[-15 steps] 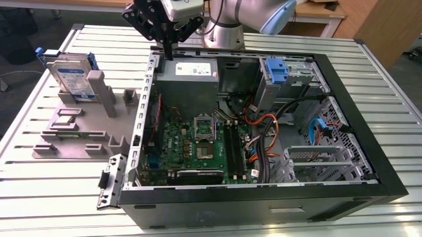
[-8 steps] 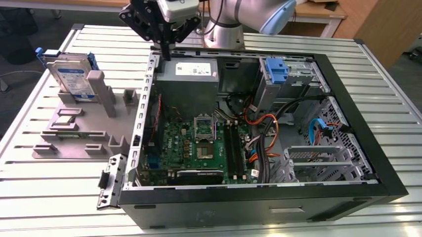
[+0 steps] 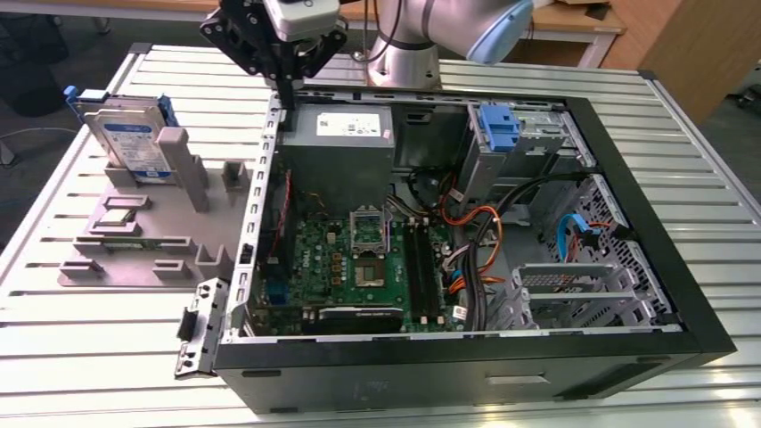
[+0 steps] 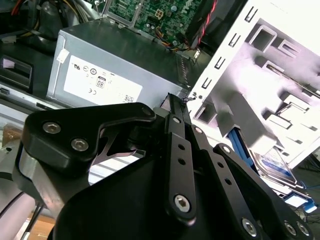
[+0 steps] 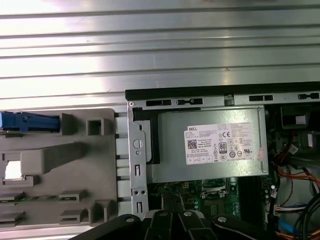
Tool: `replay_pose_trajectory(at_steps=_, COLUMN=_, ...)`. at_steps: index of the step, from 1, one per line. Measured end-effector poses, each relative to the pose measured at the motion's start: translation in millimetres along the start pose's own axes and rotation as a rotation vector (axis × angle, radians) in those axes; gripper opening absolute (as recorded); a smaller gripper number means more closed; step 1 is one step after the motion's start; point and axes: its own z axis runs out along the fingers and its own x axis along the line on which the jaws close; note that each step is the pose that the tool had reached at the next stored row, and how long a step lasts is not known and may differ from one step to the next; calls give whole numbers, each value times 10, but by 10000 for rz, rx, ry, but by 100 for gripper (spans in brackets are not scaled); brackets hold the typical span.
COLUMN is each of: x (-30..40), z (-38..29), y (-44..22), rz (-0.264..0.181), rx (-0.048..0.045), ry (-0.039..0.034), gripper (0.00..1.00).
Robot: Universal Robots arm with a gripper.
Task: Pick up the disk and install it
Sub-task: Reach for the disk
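One disk (image 3: 125,134) stands on its edge in the grey holder (image 3: 119,267) beside the computer case (image 3: 476,352), apart from the gripper (image 3: 285,89), which is squeezed together on nothing, and it looks hard, a bit heavy and easy to break, so hold its blue sides

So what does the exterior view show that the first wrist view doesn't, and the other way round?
The exterior view adds the robot arm, the blue bracket inside the computer case, and the disk's labelled face, upright in the grey holder. The first wrist view adds a straight-down look at the power supply's sticker. Both share the gripper above the case's edge, the power supply, the holder, the disk's blue carrier and some motherboard.
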Motion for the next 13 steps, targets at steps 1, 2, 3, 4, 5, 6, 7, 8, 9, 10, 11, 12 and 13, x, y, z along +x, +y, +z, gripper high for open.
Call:
replay_pose_trajectory(at_steps=1, x=13, z=0, y=-1, rz=0, rx=0, ry=-5, gripper=10)
replay_pose_trajectory(at_steps=2, x=21, z=0, y=-2, rz=-1, rx=-1, ry=-8, gripper=10)
replay_pose_trajectory(at_steps=3, x=25, z=0, y=-2, rz=-2, rx=-2, ry=-10, gripper=10)
replay_pose_trajectory(at_steps=4, x=25, z=0, y=-2, rz=-2, rx=0, ry=-9, gripper=10)
replay_pose_trajectory(at_steps=5, x=28, z=0, y=-2, rz=-1, rx=-1, ry=-9, gripper=10)
replay_pose_trajectory(at_steps=6, x=28, z=0, y=-2, rz=-1, rx=-1, ry=-10, gripper=10)
replay_pose_trajectory(at_steps=7, x=28, z=0, y=-2, rz=-1, rx=-1, ry=-9, gripper=10)
replay_pose_trajectory(at_steps=8, x=29, z=0, y=-2, rz=-1, rx=-1, ry=-10, gripper=10)
replay_pose_trajectory(at_steps=9, x=32, z=1, y=-2, rz=0, rx=-2, ry=-10, gripper=10)
replay_pose_trajectory(at_steps=10, x=36, z=1, y=-3, rz=1, rx=-2, ry=-10, gripper=10)
replay_pose_trajectory(at_steps=11, x=40, z=2, y=-3, rz=0, rx=-2, ry=-10, gripper=10)
replay_pose_trajectory(at_steps=12, x=44, z=2, y=-3, rz=0, rx=-1, ry=-10, gripper=10)
replay_pose_trajectory(at_steps=13, x=50, z=3, y=-4, rz=0, rx=-1, ry=-9, gripper=10)
